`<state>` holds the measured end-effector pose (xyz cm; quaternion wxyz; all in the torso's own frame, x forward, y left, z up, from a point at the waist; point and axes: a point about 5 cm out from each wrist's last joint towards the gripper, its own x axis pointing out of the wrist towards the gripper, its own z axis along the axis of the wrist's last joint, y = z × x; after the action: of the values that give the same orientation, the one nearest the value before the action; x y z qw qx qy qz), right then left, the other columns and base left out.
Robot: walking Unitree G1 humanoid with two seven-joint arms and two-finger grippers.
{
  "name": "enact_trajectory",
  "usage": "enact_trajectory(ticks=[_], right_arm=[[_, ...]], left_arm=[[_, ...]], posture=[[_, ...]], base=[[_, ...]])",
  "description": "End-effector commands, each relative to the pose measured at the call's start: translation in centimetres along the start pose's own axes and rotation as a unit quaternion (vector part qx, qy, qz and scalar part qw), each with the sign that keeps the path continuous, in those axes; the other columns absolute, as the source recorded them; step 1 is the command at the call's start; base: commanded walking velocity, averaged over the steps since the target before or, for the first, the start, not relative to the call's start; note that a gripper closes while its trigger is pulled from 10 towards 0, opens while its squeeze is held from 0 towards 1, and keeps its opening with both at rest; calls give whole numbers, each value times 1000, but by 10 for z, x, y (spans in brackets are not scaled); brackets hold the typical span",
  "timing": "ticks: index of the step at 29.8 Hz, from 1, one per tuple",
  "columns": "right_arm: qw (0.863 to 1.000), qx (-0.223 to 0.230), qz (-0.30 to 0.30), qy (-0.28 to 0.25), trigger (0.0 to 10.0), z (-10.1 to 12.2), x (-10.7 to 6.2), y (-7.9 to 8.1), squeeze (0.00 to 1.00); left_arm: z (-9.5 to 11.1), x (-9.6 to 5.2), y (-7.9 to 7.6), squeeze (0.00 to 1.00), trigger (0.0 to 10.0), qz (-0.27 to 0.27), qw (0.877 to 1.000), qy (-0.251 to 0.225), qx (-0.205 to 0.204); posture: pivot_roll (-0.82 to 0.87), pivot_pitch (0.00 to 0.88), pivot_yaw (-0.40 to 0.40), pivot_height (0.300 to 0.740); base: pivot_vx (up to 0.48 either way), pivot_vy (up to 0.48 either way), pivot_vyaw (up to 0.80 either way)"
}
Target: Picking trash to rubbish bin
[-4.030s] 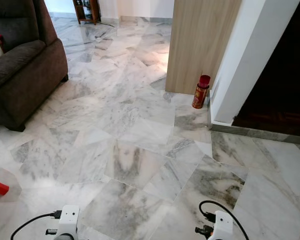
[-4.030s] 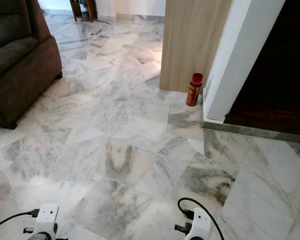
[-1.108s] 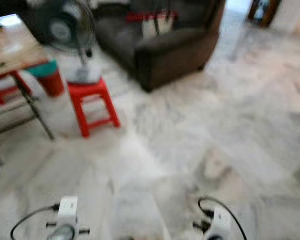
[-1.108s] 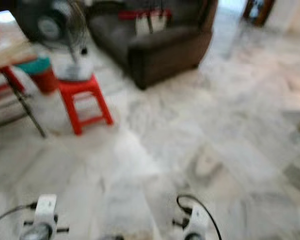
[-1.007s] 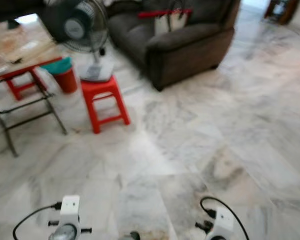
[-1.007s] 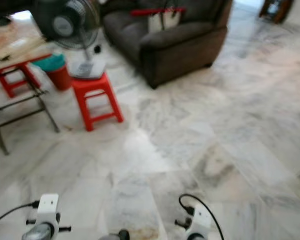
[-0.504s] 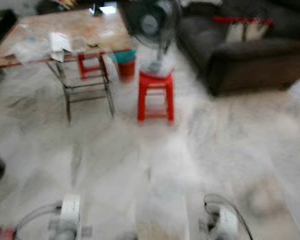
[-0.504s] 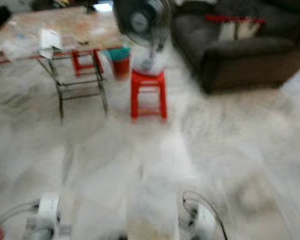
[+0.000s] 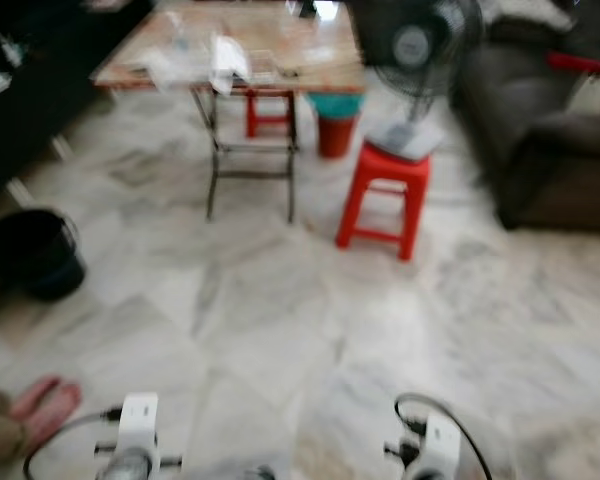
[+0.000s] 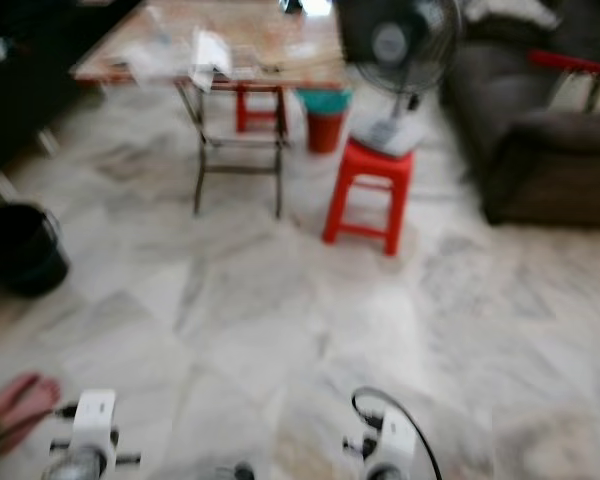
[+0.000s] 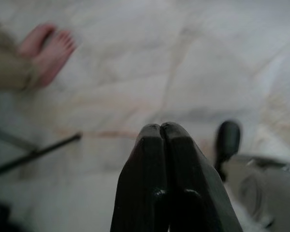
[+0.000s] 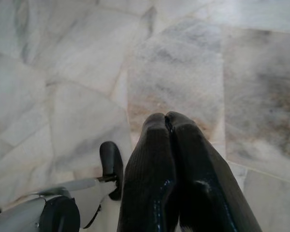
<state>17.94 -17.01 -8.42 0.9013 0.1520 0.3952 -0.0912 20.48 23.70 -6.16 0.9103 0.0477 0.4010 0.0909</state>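
Note:
A black bucket (image 9: 30, 255) stands on the marble floor at the far left. A small red bin with a teal lining (image 9: 335, 125) sits under the folding table (image 9: 310, 75). On the table lie white paper and clear plastic bits (image 9: 225, 62), too blurred to identify. Both arms hang low: my left arm (image 9: 138, 440) and right arm (image 9: 435, 450) show at the bottom edge of the eye views. In the wrist views my left gripper (image 11: 162, 128) and right gripper (image 12: 166, 118) are shut, with nothing between the fingers, over bare floor.
A red stool (image 9: 385, 200) carries a standing fan (image 9: 415, 45) to the right of the table. A dark sofa (image 9: 550, 150) fills the far right. A person's bare feet (image 9: 40, 405) are at the lower left, close to my left arm. Dark furniture (image 9: 40, 80) lines the left.
The whole view has swung left: the sofa slid to the right edge, and the table, black bucket and bare feet came into view. The arms stay low but have swung with the view.

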Motion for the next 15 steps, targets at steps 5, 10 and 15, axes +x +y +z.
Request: enact_trajectory(ticks=[5, 10, 15], right_arm=[[1000, 11, -7, 12, 10000, -6, -1, -3, 0], [1000, 10, -7, 14, 10000, -7, -2, -1, 0], [1000, 9, -7, 15, 10000, -6, -1, -2, 0]], left_arm=[[1, 0, -1, 0, 10000, -5, 1000, 1, 4], [2, 1, -1, 0, 10000, -4, 1000, 0, 7], [-1, 1, -2, 0, 10000, 1, 1000, 12, 20]], posture=[[46, 107, 23, 740], [55, 108, 21, 740], [59, 102, 16, 740]], base=[[96, 0, 0], [480, 0, 0], [372, 0, 0]])
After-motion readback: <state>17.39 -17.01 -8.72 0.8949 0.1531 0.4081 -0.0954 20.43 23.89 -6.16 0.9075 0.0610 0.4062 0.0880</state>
